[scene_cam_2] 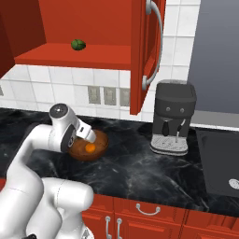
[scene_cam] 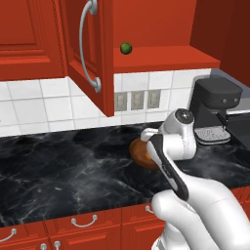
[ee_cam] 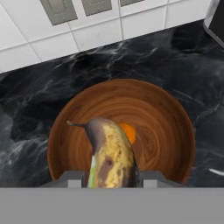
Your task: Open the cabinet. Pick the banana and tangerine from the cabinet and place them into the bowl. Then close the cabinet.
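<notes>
While the gripper (ee_cam: pixel 111 181) hangs over the bowl (ee_cam: pixel 162 118), its fingers are clamped on the banana (ee_cam: pixel 109 153), with the tangerine (ee_cam: pixel 129 132) lying just beyond them inside the bowl.

You are looking at a kitchen run with a black marble countertop (scene_cam: pixel 63 171) veined in white. Behind it the wall is covered in white square tiles (scene_cam: pixel 39 105), and a row of three grey outlet plates (scene_cam: pixel 137 100) sits in that backsplash. Below the counter you see low red drawers (scene_cam_2: pixel 149 210) with small curved silver handles. At the right end of the counter stands a dark grey coffee machine (scene_cam_2: pixel 173 116) with a silver drip tray, close against the tiles. Just beside it, further right, a flat black cooktop (scene_cam_2: pixel 219 163) lies in the counter, with a plain grey wall (scene_cam_2: pixel 217 56) rising behind it.
</notes>
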